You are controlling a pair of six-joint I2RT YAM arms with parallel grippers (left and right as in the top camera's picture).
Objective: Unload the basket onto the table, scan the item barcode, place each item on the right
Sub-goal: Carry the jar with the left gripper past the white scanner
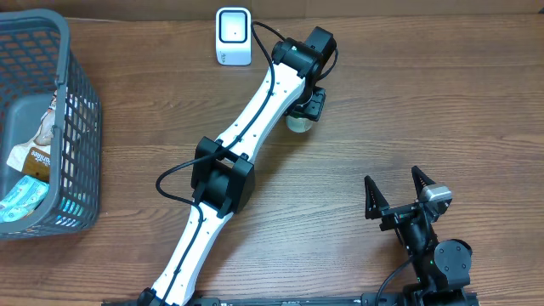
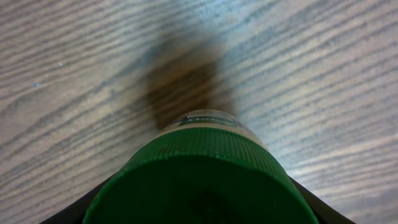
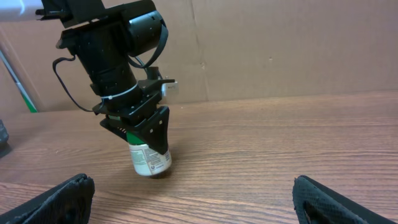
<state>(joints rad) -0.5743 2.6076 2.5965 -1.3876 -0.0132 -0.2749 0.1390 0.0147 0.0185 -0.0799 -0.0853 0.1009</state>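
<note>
The item is a small white bottle (image 3: 151,158) with a green cap (image 2: 199,180) and a printed label. My left gripper (image 1: 308,106) is shut on its cap end, holding it tilted with its base close to the wooden table, right of the white scanner (image 1: 233,36). From overhead only a bit of the bottle (image 1: 297,124) shows under the gripper. I cannot make out a barcode on the label. My right gripper (image 1: 398,191) stands open and empty near the table's front right, well away from the bottle; its fingertips (image 3: 62,199) frame the right wrist view.
A grey plastic basket (image 1: 85,102) holding several packets (image 1: 38,144) stands at the left edge. The left arm (image 1: 246,127) stretches diagonally across the middle of the table. A cardboard wall (image 3: 280,43) backs the table.
</note>
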